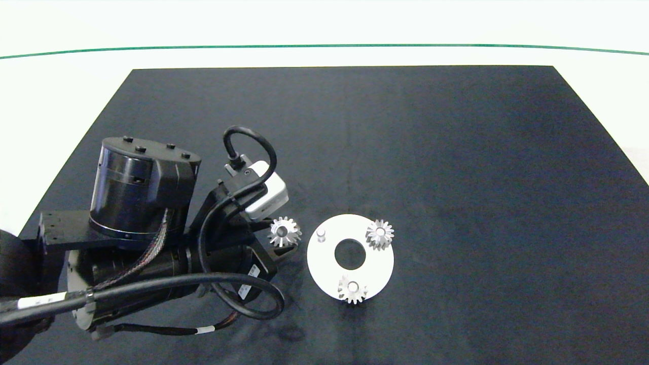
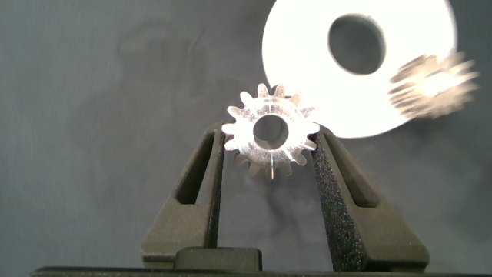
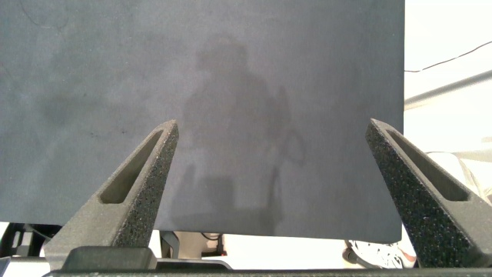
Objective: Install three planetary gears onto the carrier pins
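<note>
A flat white disc (image 1: 377, 266) lies on the dark mat, a little right of my left arm. Two silvery planetary gears sit on its carrier pins, one at the far right (image 1: 380, 234) and one at the near edge (image 1: 352, 289). The third carrier pin (image 1: 321, 234) stands bare at the disc's left side. My left gripper (image 2: 270, 146) is shut on the third gear (image 1: 284, 231) (image 2: 270, 132), held just left of the disc and the bare pin. The disc (image 2: 307, 46) and a blurred gear (image 2: 432, 83) show beyond it in the left wrist view. My right gripper (image 3: 273, 185) hangs open over bare mat, outside the head view.
The dark mat (image 1: 456, 152) covers the whole table top; its edges lie far from the disc. The left arm's bulk and cables (image 1: 152, 243) fill the near left. The mat's edge and white floor (image 3: 446, 46) show in the right wrist view.
</note>
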Robot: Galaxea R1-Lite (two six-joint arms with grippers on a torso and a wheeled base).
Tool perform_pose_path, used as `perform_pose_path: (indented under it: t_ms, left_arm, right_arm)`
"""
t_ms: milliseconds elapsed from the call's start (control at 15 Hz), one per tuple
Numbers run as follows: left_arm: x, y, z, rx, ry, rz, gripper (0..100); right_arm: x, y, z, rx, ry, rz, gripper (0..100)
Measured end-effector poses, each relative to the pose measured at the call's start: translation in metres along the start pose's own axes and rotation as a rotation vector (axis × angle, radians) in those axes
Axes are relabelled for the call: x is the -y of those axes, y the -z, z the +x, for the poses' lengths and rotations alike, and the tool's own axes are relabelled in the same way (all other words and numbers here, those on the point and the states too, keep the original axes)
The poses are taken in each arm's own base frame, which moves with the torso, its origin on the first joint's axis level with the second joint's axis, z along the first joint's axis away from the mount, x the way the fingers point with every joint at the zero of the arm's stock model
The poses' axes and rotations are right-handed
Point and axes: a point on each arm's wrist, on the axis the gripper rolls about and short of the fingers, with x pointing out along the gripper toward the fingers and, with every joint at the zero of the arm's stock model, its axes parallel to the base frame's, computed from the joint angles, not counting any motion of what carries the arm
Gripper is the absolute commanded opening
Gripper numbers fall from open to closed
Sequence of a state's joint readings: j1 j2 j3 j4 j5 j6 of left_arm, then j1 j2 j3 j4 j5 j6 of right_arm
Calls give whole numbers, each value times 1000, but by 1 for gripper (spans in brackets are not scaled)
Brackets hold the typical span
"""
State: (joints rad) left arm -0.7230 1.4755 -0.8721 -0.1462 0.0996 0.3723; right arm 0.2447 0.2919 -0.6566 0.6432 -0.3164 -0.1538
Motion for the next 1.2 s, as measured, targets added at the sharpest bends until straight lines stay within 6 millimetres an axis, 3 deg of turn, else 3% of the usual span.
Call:
perform_pose_path:
  t_ms: [200,400,867,1200]
  left_arm:
    - [4,-21,-1,8,27,20,1]
    - [9,-30,11,5,49,32,1]
    - [20,-30,43,-49,82,52,1]
    - [20,-29,54,-66,80,63,1]
  right_arm:
    - [0,-1,0,0,1,1,100]
    - [0,-1,1,-3,2,0,100]
    - [0,-2,2,-6,0,-3,100]
    - [0,-2,2,-8,0,-4,100]
